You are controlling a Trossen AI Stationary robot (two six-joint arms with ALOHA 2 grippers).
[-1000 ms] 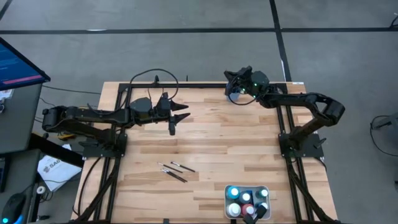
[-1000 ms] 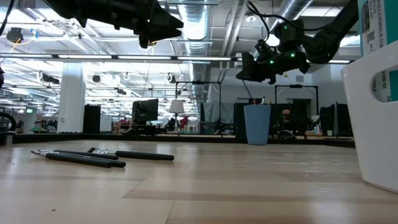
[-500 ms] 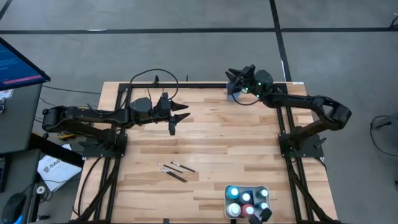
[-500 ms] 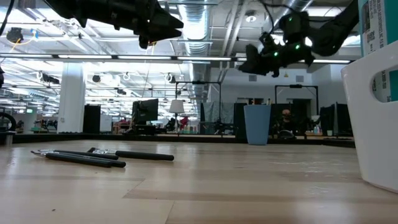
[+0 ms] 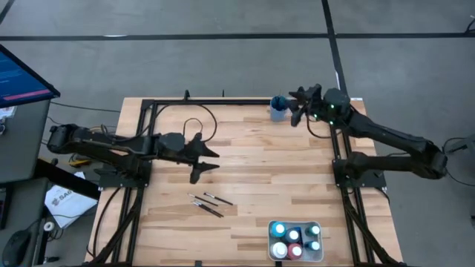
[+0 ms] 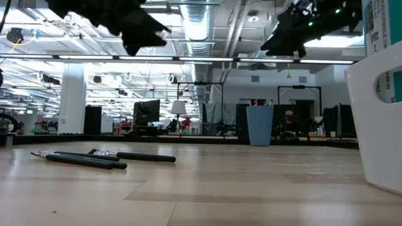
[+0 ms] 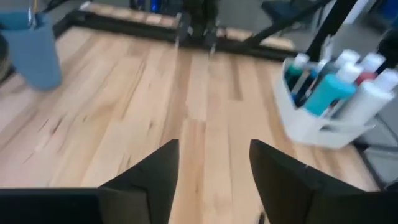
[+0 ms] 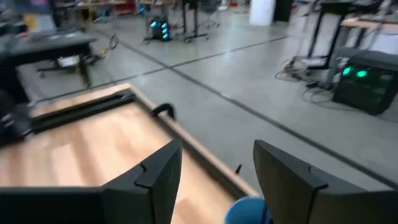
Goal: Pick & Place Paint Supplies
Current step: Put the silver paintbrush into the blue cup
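Note:
Three thin dark paintbrushes (image 5: 208,202) lie flat on the wooden table near its middle, and they also show in the low view (image 6: 100,157). Several paint bottles (image 5: 295,237) stand in the white tray (image 5: 272,227) at the near right. My left gripper (image 5: 205,163) hangs open above the table, farther back than the brushes, with nothing between its fingers (image 7: 214,168). My right gripper (image 5: 296,107) hangs open, high up, just right of the blue cup (image 5: 279,110) at the far edge. In its wrist view (image 8: 217,168) the gripper is empty.
The blue cup (image 6: 260,124) stands upright at the far edge, with a thin stick poking out of its top. The white tray's wall (image 6: 377,119) rises close by at the near right. Black frame rails (image 5: 223,101) run along the table's far, left and right sides.
My right gripper has risen and drawn back from above the blue cup toward the table's right edge, opening as it went; the cup now shows uncovered. My left gripper has swung toward the table's near edge and sunk a little.

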